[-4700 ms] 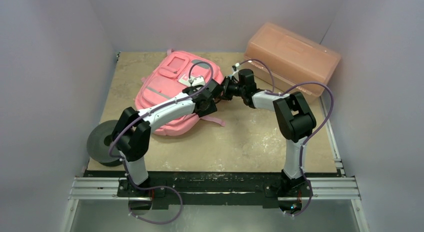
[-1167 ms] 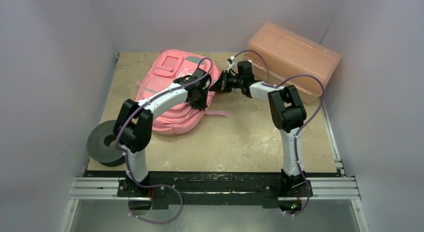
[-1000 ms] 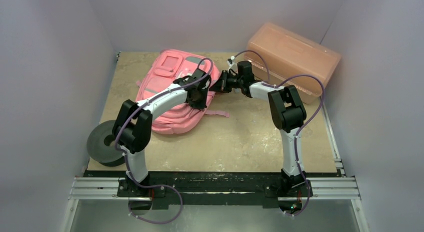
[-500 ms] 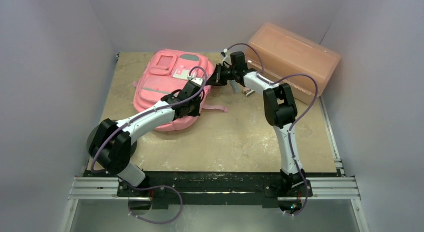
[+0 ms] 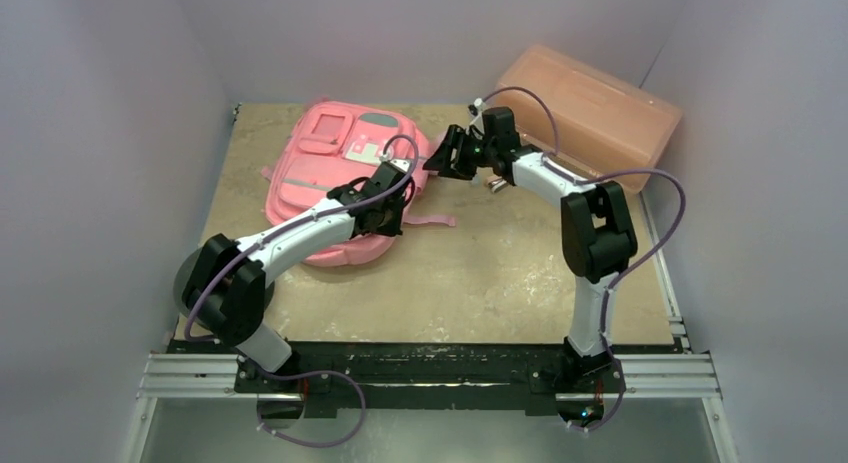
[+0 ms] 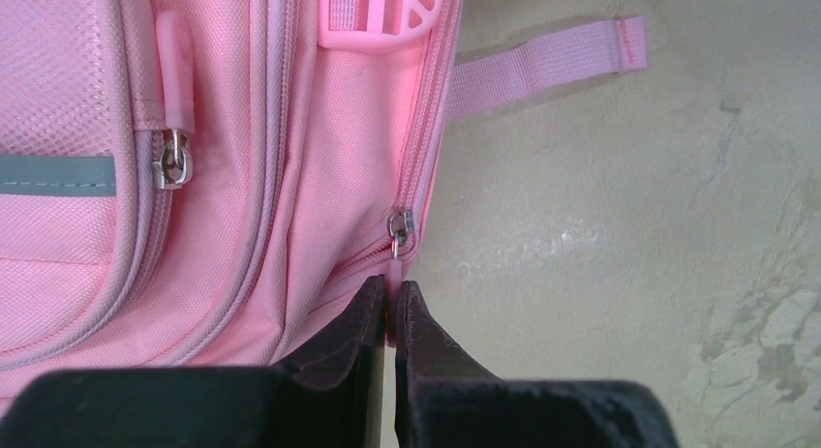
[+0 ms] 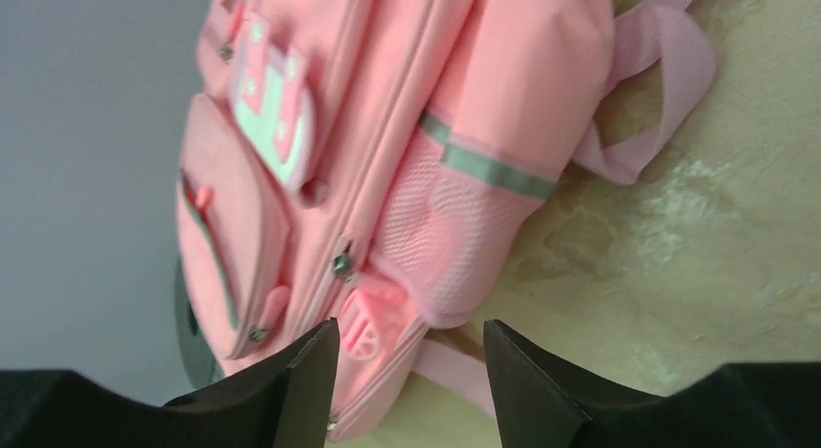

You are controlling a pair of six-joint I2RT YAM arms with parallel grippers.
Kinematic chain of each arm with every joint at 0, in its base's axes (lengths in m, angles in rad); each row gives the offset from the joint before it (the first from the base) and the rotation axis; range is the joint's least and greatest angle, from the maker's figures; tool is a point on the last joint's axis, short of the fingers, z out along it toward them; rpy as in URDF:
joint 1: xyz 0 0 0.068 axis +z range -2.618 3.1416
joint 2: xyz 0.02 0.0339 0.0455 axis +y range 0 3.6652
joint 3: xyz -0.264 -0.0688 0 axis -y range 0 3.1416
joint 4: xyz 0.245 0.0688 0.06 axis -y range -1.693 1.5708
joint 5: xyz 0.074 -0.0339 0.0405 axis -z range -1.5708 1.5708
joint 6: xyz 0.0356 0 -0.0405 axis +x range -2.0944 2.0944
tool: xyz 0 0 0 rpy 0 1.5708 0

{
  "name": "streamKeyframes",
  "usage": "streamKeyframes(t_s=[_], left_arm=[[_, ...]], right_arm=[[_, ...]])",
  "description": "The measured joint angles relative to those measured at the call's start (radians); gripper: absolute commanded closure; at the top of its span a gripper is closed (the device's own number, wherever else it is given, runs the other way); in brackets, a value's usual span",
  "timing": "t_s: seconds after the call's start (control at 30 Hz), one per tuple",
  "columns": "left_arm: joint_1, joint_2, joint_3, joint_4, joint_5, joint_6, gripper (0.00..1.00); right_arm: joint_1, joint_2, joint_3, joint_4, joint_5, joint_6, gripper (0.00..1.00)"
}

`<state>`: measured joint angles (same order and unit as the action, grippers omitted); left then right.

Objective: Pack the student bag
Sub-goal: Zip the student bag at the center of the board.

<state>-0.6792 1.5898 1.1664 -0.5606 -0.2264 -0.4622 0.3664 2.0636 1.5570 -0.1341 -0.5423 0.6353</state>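
Over the table (image 5: 500, 273), seen from above, the student bag (image 5: 335, 178) lies flat at the back left. It is pressed lower and sits slightly further left than 1 second ago. The right gripper (image 5: 440, 155) was clamped at the bag's right edge then. It has now let go and drawn back toward the orange box (image 5: 590, 103), its fingers spread and empty. The left gripper (image 5: 385, 195) remains low over the bag's near-right side.

At the left wrist, the left gripper (image 6: 390, 291) is pressed together on the pink zip pull (image 6: 395, 264), with the metal slider just beyond its fingertips. Only 1 arm now controls the bag, so tugging the zip probably drags the fabric along. Packing looks barely begun, and I cannot tell how far this zip is open.

At the right wrist, the right gripper (image 7: 407, 337) is spread, with the bag lying beyond it, apart from both fingers. The grey-and-white patch (image 7: 276, 119) shows small shapes but no letters. No brand or writing is readable in any of the 3 views.
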Motion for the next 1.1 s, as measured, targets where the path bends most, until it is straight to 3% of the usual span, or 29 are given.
streamKeyframes(t_s=[0.13,0.4,0.5,0.63,0.77,0.93,1.1], left_arm=[[0.000,0.000,0.015,-0.004,0.021,0.002,1.00],[-0.002,0.000,0.019,-0.034,0.028,0.021,1.00],[-0.006,0.000,0.019,-0.040,0.021,0.037,1.00],[-0.023,0.000,0.025,-0.045,-0.004,0.058,1.00],[-0.047,0.000,0.035,-0.059,-0.044,0.090,1.00],[-0.116,0.006,0.039,-0.056,-0.142,0.199,1.00],[-0.181,0.031,0.039,-0.041,-0.255,0.330,1.00]], right_arm=[[0.032,-0.122,-0.182,0.181,-0.019,0.126,0.44],[0.168,-0.075,-0.336,0.398,-0.026,0.319,0.50],[0.166,-0.073,-0.356,0.433,-0.031,0.361,0.52],[0.161,-0.075,-0.382,0.476,-0.026,0.387,0.44],[0.161,-0.098,-0.434,0.499,-0.024,0.388,0.43],[0.159,-0.110,-0.463,0.539,-0.034,0.405,0.50],[0.147,-0.105,-0.510,0.608,-0.058,0.459,0.44]])
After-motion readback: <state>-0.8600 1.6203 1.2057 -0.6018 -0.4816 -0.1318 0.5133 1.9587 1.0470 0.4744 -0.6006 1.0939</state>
